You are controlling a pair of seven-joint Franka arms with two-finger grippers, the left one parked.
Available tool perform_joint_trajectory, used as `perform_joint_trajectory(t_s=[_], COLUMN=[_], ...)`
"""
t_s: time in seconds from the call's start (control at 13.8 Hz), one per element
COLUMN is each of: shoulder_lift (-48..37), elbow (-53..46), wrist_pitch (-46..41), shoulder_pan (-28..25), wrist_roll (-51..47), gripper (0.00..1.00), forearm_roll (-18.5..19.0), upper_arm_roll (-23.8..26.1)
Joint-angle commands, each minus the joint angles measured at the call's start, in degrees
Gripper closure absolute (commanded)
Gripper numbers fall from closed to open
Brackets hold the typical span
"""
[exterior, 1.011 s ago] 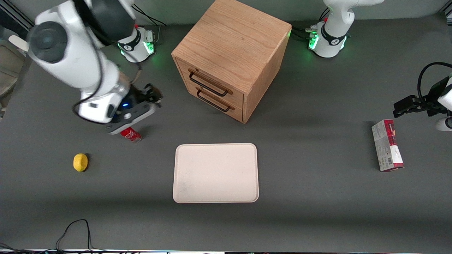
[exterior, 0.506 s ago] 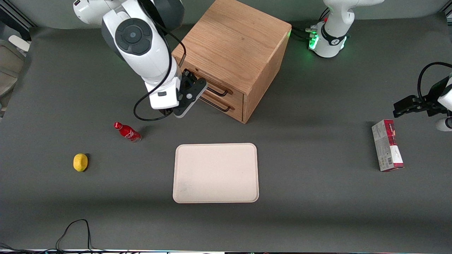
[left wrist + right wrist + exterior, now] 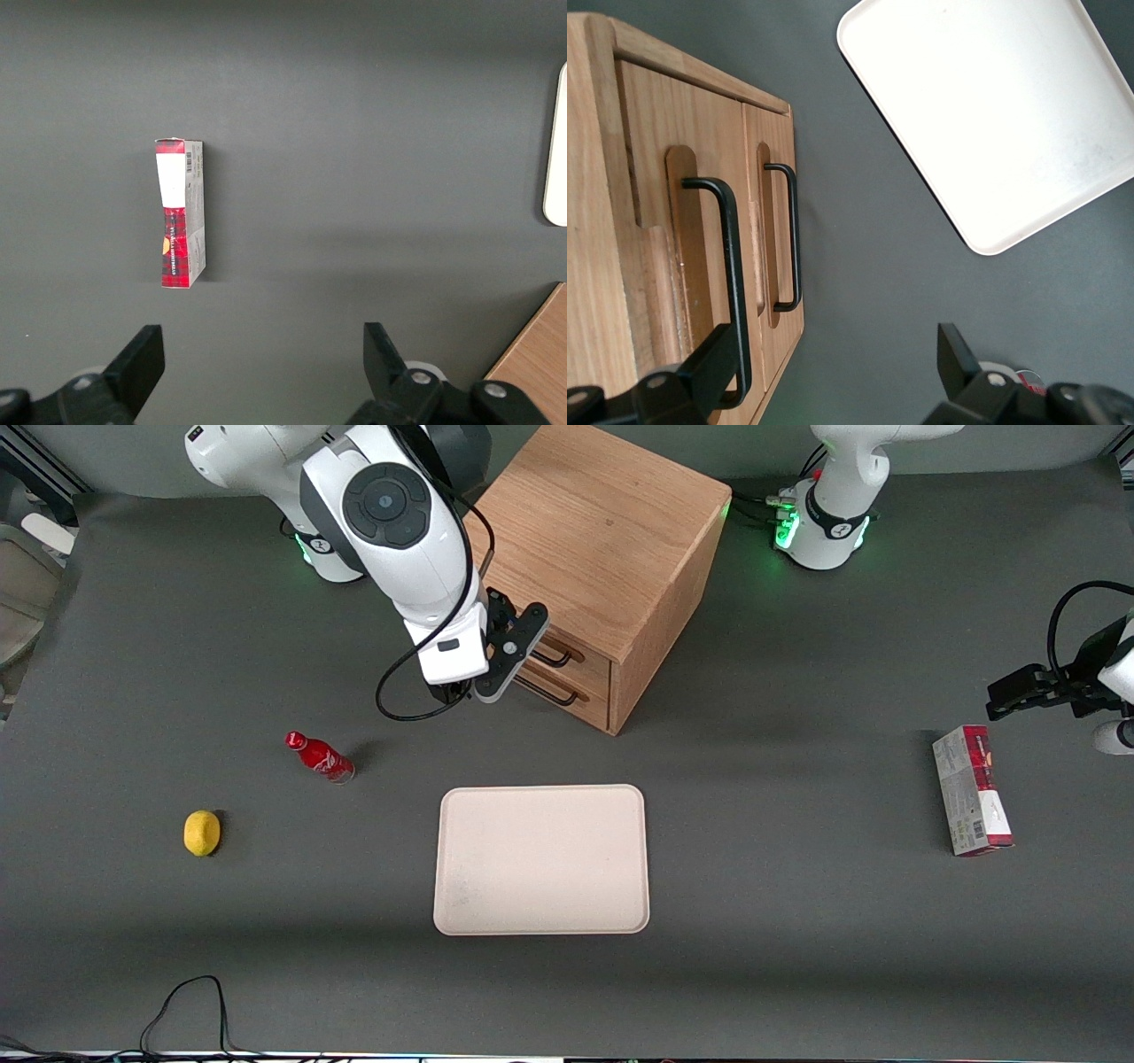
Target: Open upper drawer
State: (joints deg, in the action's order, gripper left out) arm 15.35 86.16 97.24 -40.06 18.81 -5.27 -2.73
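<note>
The dark grey table (image 3: 797,957) carries everything. Largest on it is the oak cabinet (image 3: 589,540), standing at about twelve o'clock in the front view, turned so that its drawer face looks toward the working arm's end of the table and partly toward the front camera. Its upper drawer (image 3: 589,657) sits flush in the cabinet, shut, with its dark bar handle (image 3: 731,283) running along the front; the lower drawer (image 3: 585,695) lies directly beneath it, also shut, with a matching handle (image 3: 788,239).

Next in size, the cream tray (image 3: 541,859) lies flat near the middle of the table, nearer the front camera than the cabinet. At about three o'clock, toward the parked arm's end, a red and white carton (image 3: 972,789) lies on its side. At about nine o'clock, toward the working arm's end, a small red bottle (image 3: 319,756) stands upright, and a yellow lemon (image 3: 202,833) sits nearer the front camera than the bottle.

The gripper (image 3: 507,657) hangs just in front of the upper drawer's face, well above the handle's level. In the right wrist view its fingers (image 3: 713,363) stand wide apart, holding nothing; one finger overlaps the upper handle, but whether it touches the bar cannot be told.
</note>
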Motion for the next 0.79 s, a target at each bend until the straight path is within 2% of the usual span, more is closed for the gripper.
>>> perform_joint_trajectory(t_s=[0.0, 0.36, 0.72], shoulder_lift=[-6.8, -7.3, -6.9], elbow=[10.3, 11.2, 12.6], wrist_pitch=[4.7, 4.6, 5.9], shoulder_pan=[-1.0, -2.0, -2.3], wrist_roll=[1.6, 1.8, 2.2], gripper=[0.00, 0.00, 0.00], forearm_roll=[-0.6, -5.6, -5.8], upper_arm_roll=[-0.7, -0.8, -0.9])
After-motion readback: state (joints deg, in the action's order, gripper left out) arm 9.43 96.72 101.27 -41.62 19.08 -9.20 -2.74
